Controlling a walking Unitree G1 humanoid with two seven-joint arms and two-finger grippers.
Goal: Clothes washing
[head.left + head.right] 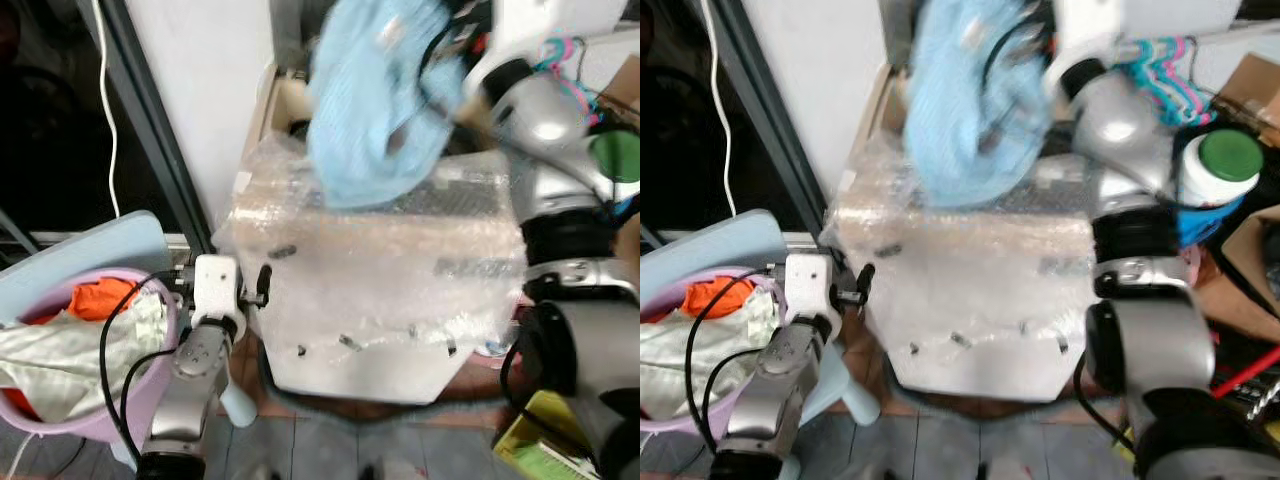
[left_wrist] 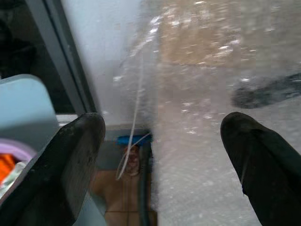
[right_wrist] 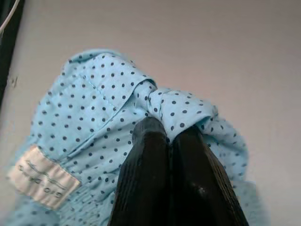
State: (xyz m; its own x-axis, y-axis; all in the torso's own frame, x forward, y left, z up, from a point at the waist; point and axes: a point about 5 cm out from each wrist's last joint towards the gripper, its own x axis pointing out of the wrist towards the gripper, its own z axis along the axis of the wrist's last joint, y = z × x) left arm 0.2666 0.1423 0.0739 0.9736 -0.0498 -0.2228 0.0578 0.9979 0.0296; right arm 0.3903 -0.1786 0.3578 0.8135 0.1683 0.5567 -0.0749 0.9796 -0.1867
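A light blue dotted garment (image 1: 378, 100) hangs above the bubble-wrapped washing machine (image 1: 380, 270), held up high by my right gripper (image 3: 169, 136), which is shut on a fold of the cloth. The same blue garment (image 3: 94, 141) shows a white label in the right wrist view. My left gripper (image 2: 164, 155) is open, low beside the machine's left side, with nothing between its fingers. A pink laundry basket (image 1: 150, 400) with white and orange clothes (image 1: 100, 330) stands at the left, next to my left arm.
A grey door frame (image 1: 150, 120) and white wall rise behind the basket. A pale blue chair (image 1: 80, 250) holds the basket. A white bottle with a green cap (image 1: 1218, 165), hangers and cardboard boxes crowd the right side. Tiled floor (image 1: 330, 450) lies below the machine.
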